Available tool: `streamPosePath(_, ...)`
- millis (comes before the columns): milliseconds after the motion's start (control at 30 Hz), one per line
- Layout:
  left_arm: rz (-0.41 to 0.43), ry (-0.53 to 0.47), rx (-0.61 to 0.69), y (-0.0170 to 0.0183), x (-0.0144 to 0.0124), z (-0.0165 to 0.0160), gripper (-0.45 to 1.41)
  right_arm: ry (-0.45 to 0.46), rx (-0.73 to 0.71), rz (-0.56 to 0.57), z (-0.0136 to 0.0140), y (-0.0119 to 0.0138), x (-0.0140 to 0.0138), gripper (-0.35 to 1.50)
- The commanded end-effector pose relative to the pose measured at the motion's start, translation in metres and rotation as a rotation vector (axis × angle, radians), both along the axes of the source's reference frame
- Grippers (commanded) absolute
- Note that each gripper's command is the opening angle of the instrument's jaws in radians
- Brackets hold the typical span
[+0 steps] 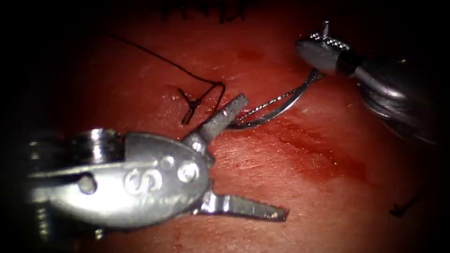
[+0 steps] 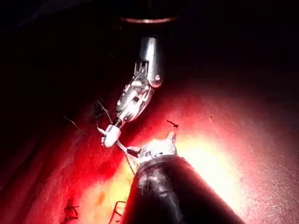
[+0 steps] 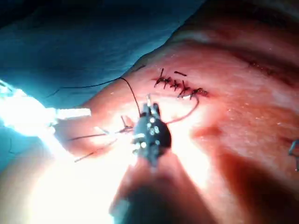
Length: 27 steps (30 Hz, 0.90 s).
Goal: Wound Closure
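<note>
My left jaws (image 1: pixel 255 161) stand wide apart and hold nothing: one finger (image 1: pixel 225 117) points up and toward the needle, the other (image 1: pixel 248 208) lies low over bare tissue, with open space between them. The tip of the upper finger sits just beside the needle's free end, though I cannot tell whether metal touches metal.

My right jaws (image 1: pixel 323 37) are closed on the needle (image 1: pixel 276 105), gripping it near one end of its curve. From that grip the needle arcs down and toward my left tool, lying close over the tissue (image 1: pixel 290 178); I cannot tell whether its far end rests on the surface or enters it.

The thread (image 1: pixel 187 72) runs as a thin dark line from the far left part of the tissue toward the middle, ending in a small loop and tangle just beside my upper left finger. A smear of red fluid (image 1: pixel 323 159) lies on the tissue below the needle, toward the right edge. A row of dark stitches (image 3: pixel 180 86) sits along the far edge of the tissue, well apart from both tools. A short cut end of thread (image 1: pixel 403 206) lies near the tissue's right edge.
</note>
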State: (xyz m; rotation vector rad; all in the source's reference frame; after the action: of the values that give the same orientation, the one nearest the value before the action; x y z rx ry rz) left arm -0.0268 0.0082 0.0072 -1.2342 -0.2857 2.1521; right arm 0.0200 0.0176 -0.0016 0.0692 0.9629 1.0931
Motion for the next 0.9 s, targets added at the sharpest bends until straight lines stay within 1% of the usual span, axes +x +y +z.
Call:
streamPosePath(33, 0.001, -0.041, 0.062, 0.0007, -0.0001, -0.0005, 0.73, 0.030, -0.013, -0.046, 0.0006, 0.0000, 0.0001, -0.35)
streamPosePath(133, 0.004, -0.106, 0.178, 0.0020, 0.0012, -0.0015, 0.66, 0.084, -0.028, -0.102, 0.0006, 0.0002, -0.0002, -0.35)
streamPosePath(200, 0.000, -0.109, 0.197, 0.0027, 0.0018, -0.0014, 0.66, 0.104, -0.030, -0.121, 0.0007, 0.0002, -0.0004, -0.35)
streamPosePath(300, -0.010, -0.098, 0.198, 0.0034, 0.0024, 0.0000, 0.66, 0.129, -0.033, -0.143, 0.0007, 0.0001, -0.0005, -0.35)
streamPosePath(367, -0.016, -0.103, 0.217, 0.0035, 0.0028, 0.0011, 0.71, 0.151, -0.011, -0.137, 0.0006, 0.0000, -0.0007, -0.35)
streamPosePath(433, -0.015, -0.108, 0.227, 0.0034, 0.0033, 0.0020, 0.71, 0.166, 0.016, -0.098, 0.0005, 0.0001, -0.0008, -0.35)
streamPosePath(467, -0.010, -0.113, 0.232, 0.0034, 0.0040, 0.0027, 0.71, 0.195, 0.038, -0.051, 0.0004, 0.0002, -0.0009, -0.35)
streamPosePath(533, 0.007, -0.117, 0.236, 0.0035, 0.0054, 0.0035, 0.68, 0.226, 0.067, -0.007, 0.0005, 0.0002, -0.0010, -0.35)
streamPosePath(633, 0.009, -0.116, 0.249, 0.0044, 0.0070, 0.0042, 0.64, 0.299, 0.121, 0.072, 0.0005, 0.0002, -0.0010, -0.35)
streamPosePath(700, 0.014, -0.116, 0.247, 0.0048, 0.0078, 0.0046, 0.64, 0.330, 0.138, 0.112, 0.0005, 0.0002, -0.0011, -0.35)
streamPosePath(800, 0.005, -0.084, 0.232, 0.0050, 0.0092, 0.0055, 0.56, 0.378, 0.164, 0.182, 0.0005, 0.0002, -0.0010, -0.35)
streamPosePath(900, 0.031, -0.037, 0.225, 0.0042, 0.0100, 0.0071, 0.51, 0.381, 0.186, 0.227, 0.0005, 0.0003, -0.0011, -0.35)
